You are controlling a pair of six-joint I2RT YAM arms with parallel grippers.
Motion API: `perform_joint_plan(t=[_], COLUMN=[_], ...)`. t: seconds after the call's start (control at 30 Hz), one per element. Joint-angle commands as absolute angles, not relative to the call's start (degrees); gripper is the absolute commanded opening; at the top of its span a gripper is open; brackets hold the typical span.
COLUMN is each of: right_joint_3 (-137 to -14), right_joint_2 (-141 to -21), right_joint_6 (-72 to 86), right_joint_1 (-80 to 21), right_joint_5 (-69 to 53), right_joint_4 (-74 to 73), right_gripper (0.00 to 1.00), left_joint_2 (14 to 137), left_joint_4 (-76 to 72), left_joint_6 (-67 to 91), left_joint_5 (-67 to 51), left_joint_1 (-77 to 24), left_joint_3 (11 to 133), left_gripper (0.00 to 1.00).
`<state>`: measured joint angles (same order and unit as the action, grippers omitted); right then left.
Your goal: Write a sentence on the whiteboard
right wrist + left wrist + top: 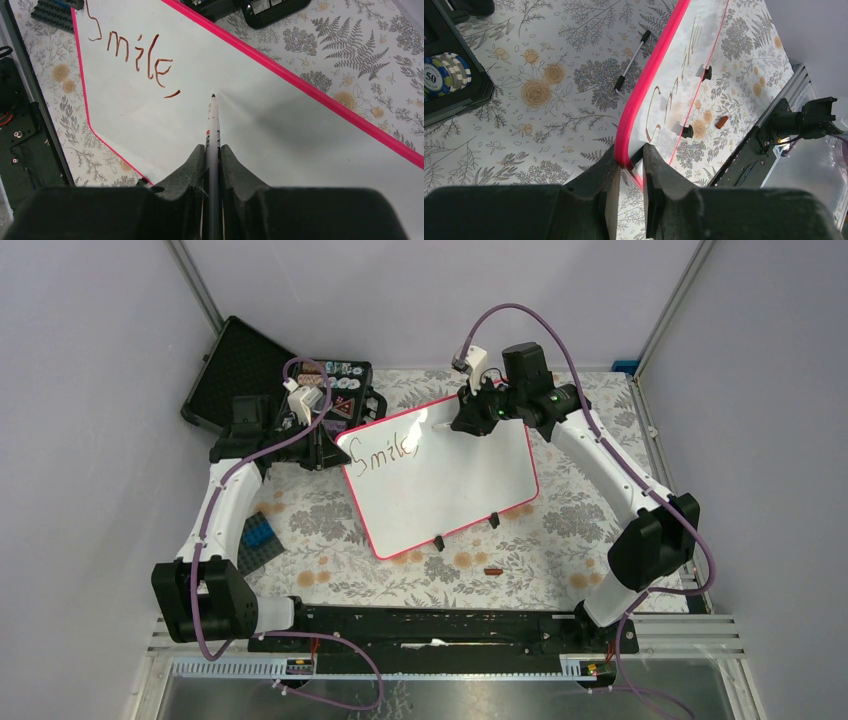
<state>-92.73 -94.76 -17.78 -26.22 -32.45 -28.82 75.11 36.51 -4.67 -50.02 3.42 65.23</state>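
Observation:
The whiteboard, white with a pink rim, stands tilted mid-table on two black clip feet. Of the sentence, only "Smile," shows, in dark strokes at the board's top left; it also appears in the right wrist view as "Smile,". My left gripper is shut on the board's pink rim at the left corner. My right gripper is shut on a white marker. The marker's tip is at the board surface just right of the comma.
An open black case with poker chips sits at the back left. A dark and blue brick plate lies at the left. A thin stand leg is behind the board. A small brown piece lies in front of it.

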Motion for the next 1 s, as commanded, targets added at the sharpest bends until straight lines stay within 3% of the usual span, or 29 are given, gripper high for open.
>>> perform_joint_plan(t=[0.0, 0.97], right_joint_3=[-93.42, -92.71], right_joint_2=[-94.68, -95.46], right_joint_6=[-17.50, -16.91], right_joint_1=[-26.02, -26.11], right_joint_5=[-33.14, -32.91], right_joint_4=[-27.27, -26.90], right_gripper=[0.00, 0.00], left_joint_2=[74.36, 74.14], left_joint_4=[33.13, 33.01], left_joint_6=[-7.38, -7.56], left_joint_5=[-46.47, -46.34], left_joint_1=[2.81, 2.54], left_joint_3=[66.12, 65.92], left_gripper=[0.00, 0.00])
